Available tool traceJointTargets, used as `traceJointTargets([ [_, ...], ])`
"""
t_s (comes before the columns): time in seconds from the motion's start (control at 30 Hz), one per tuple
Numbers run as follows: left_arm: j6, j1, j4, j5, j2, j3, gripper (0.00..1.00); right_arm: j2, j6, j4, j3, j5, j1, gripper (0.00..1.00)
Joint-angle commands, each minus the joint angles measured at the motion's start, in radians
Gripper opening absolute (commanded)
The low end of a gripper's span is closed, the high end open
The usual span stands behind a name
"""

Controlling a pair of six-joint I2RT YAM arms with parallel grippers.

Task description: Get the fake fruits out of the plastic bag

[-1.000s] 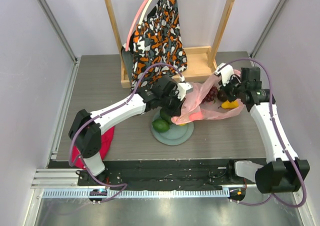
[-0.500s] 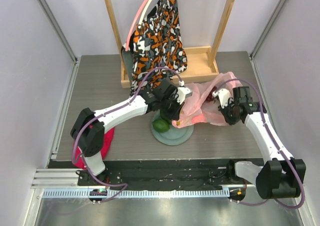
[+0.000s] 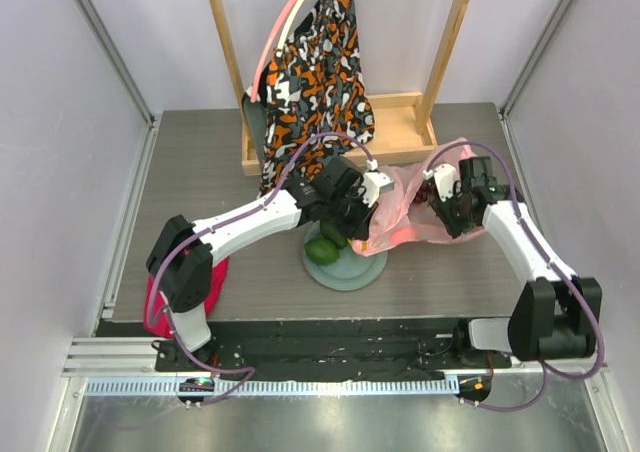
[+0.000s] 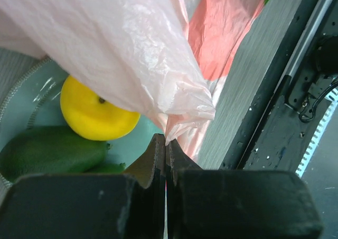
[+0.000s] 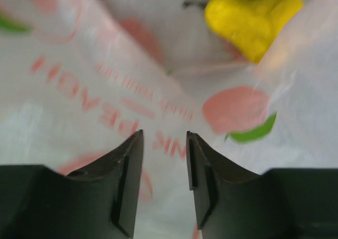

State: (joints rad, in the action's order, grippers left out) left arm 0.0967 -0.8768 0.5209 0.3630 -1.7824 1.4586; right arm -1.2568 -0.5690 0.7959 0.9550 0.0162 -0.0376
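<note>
Bag edge clamped in closed left gripper, above plate with yellow fruit and green fruit. Right gripper jaws parted at bag, gripping nothing.

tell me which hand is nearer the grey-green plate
Left. The left hand hangs over the plate near its far edge, pinching the plastic bag; the right hand is off to the right, at the bag's other end.

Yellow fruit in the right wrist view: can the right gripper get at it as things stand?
Probably not directly: the right gripper is open, facing printed film of the pink plastic bag, and the yellow fruit sits beyond it, seemingly inside.
</note>
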Motion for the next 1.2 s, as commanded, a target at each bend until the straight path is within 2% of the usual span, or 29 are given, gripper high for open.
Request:
traceJointTargets([
  [0.0,0.008,-0.008,-0.018,0.031,-0.017,0.043,0.0,-0.087,0.043,-0.159,0.066,-0.038,-0.001,0.5],
  [0.1,0.008,-0.008,-0.022,0.031,-0.018,0.045,0.0,-0.156,-0.034,-0.149,0.112,-0.03,-0.001,0.53],
  [0.33,0.005,-0.008,-0.021,0.034,-0.037,0.045,0.0,-0.217,-0.379,-0.243,0.123,0.021,-0.001,0.57],
  [0.47,0.001,-0.008,-0.018,0.031,-0.046,0.052,0.0,-0.268,-0.657,-0.251,0.12,0.03,-0.001,0.61],
  [0.6,-0.003,-0.008,-0.012,0.027,-0.049,0.054,0.0,-0.332,-0.859,-0.268,0.099,-0.012,-0.001,0.66],
  [0.73,-0.008,-0.008,-0.01,0.019,-0.048,0.052,0.0,-0.433,-0.928,-0.236,0.139,-0.103,-0.008,0.66],
  [0.83,-0.011,-0.007,-0.007,0.014,-0.048,0.051,0.0,-0.529,-0.912,-0.181,0.185,-0.182,-0.015,0.66],
  [0.93,-0.015,-0.007,-0.006,0.008,-0.046,0.051,0.0,-0.578,-0.885,-0.167,0.195,-0.222,-0.021,0.59],
  [0.97,-0.015,-0.007,-0.005,0.007,-0.045,0.051,0.0,-0.576,-0.879,-0.165,0.197,-0.22,-0.021,0.44],
  [1.03,-0.018,-0.007,-0.005,0.004,-0.043,0.054,0.0,-0.55,-0.859,-0.167,0.2,-0.207,-0.033,0.28],
  [1.1,-0.02,-0.007,-0.002,0.002,-0.045,0.057,0.0,-0.505,-0.842,-0.162,0.203,-0.158,-0.047,0.19],
  [1.17,-0.022,-0.007,0.001,-0.002,-0.051,0.071,0.0,-0.413,-0.795,-0.147,0.234,-0.071,-0.065,0.17],
])
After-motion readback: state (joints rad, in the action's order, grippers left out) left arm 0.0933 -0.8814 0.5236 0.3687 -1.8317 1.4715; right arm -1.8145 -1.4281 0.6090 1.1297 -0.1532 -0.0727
